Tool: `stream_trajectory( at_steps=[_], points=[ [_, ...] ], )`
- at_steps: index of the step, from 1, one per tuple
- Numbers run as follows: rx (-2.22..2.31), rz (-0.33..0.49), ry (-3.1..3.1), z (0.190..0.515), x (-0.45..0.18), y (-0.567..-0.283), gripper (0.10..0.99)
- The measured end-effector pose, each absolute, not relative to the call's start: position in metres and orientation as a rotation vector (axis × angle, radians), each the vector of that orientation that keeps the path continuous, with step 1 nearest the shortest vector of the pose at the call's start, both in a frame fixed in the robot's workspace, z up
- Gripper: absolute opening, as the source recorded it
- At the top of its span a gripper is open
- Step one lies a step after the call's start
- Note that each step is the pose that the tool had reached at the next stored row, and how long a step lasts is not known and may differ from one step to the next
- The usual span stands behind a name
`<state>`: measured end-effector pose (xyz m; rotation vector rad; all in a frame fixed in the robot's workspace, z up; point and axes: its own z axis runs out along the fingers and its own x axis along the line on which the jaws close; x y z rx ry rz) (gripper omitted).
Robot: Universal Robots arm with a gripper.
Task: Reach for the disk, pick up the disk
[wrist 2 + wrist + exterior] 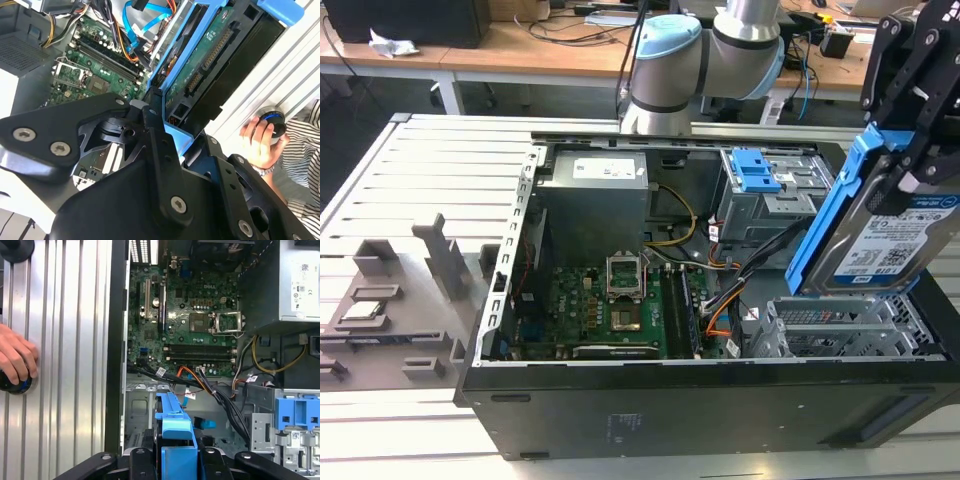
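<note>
- Ribbed metal table (440, 160) under an open computer case (620, 420), desks behind.
- Gripper (920, 120) clamped on the disk (895, 245), raised above the case at the exterior view's right.
- Disk on edge, long axis tilted steeply, label facing outward, blue frame along its edges.
- Hand (15, 360) resting on a knob on the table.

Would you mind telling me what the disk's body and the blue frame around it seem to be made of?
The disk, held in the tool above the case, looks like bare silvery metal with a dull sheen under a paper label. Its blue frame seems to be moulded plastic: uniform bright colour, slight gloss, rounded edges.
</note>
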<state>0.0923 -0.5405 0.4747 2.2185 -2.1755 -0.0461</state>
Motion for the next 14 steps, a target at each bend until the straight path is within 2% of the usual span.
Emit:
stream_trajectory(
  at_steps=[14],
  points=[
    [2.219,-0.046,-2.176,0.457,0.092,-0.542,0.369]
  ],
)
